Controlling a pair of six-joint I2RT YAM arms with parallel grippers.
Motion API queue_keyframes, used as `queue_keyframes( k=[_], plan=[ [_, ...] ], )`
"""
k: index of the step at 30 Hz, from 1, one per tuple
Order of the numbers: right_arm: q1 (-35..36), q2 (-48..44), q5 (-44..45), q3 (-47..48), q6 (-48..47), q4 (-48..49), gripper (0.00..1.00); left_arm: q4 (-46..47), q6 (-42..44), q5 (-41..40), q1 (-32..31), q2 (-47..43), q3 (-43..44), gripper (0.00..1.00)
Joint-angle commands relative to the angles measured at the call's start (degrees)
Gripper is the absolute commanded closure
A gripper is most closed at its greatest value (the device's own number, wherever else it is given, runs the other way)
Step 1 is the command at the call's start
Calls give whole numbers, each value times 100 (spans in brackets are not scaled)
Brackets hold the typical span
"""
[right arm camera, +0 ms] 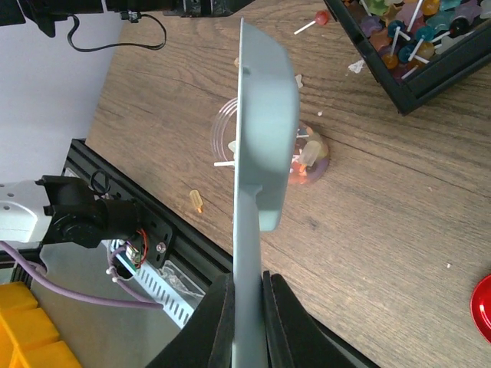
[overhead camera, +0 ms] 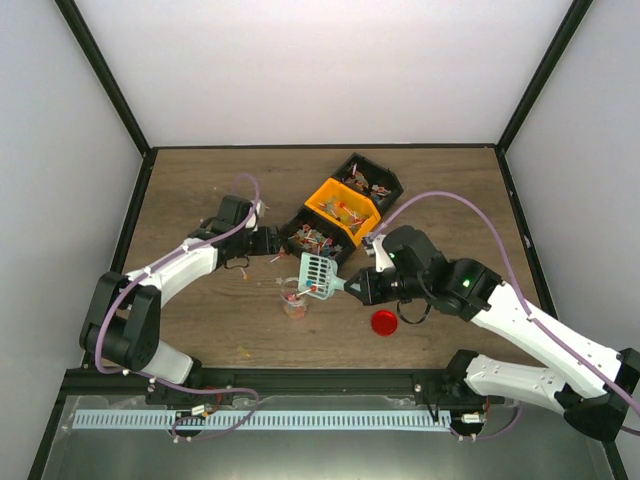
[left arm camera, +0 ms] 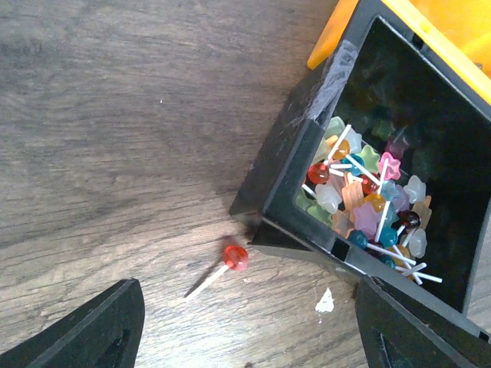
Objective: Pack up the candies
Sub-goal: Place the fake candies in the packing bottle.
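On a brown wooden bench (overhead camera: 200, 330), the top view shows tiny mixed-colour candies (overhead camera: 316, 240) heaped in a black plastic bin (overhead camera: 291, 236) and the right jaws closed on a teal slotted scoop (overhead camera: 318, 275) above a small clear cup (overhead camera: 293, 300). The left wrist view has the left jaws wide and empty beside that bin. The right wrist view shows the scoop edge-on over the cup, a few candies inside.
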Motion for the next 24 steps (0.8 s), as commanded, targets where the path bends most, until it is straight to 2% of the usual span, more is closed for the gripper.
queue_keyframes(
  k=[1,24],
  plan=[
    [72,55,204,295,-59,-161,99,170,-41,75,25,-48,-99,23],
    [555,700,1031,1111,-218,-764,99,215,11,102,73,124,10,23]
  ],
)
